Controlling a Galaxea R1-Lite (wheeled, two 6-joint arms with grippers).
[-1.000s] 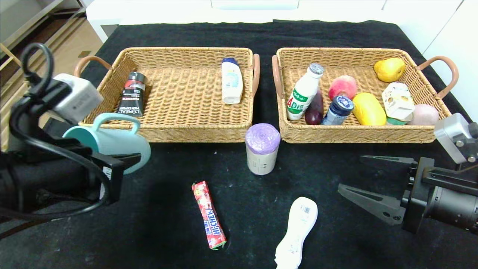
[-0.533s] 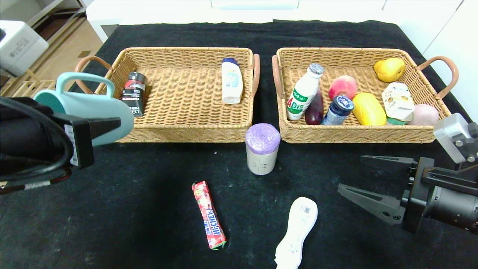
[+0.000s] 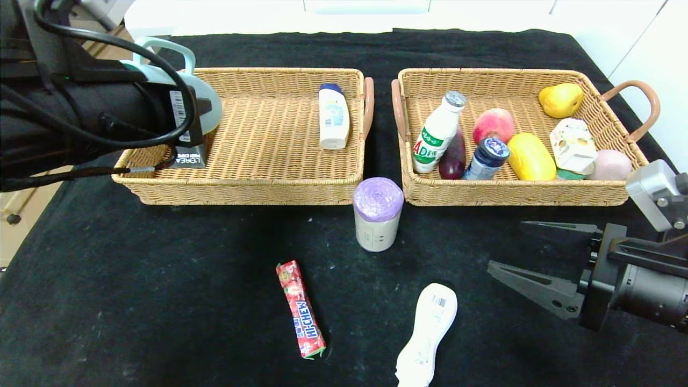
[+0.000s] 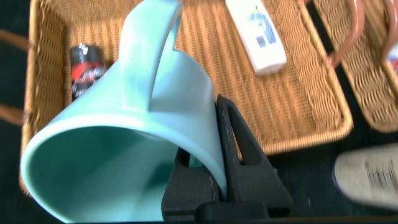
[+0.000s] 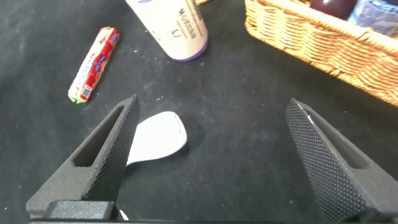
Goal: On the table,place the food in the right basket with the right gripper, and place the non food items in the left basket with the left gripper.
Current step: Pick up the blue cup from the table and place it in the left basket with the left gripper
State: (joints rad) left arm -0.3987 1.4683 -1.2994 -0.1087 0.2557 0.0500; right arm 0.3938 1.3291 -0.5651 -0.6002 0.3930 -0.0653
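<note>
Over the left basket on the black table, left gripper pinched tight on the teal mug, ready to lower and let go, while right gripper waiting wide open and empty near the white curvy bottle.

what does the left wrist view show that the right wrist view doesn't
Only the left wrist view: the left gripper shut on the teal ceramic mug over the left tan wicker basket, with a black tube and a white bottle with a blue label lying inside.
Only the right wrist view: the open right gripper above the black cloth, the red Hi-Chew candy stick, the slim white curvy bottle.
Both: the beige roll with purple top.
</note>
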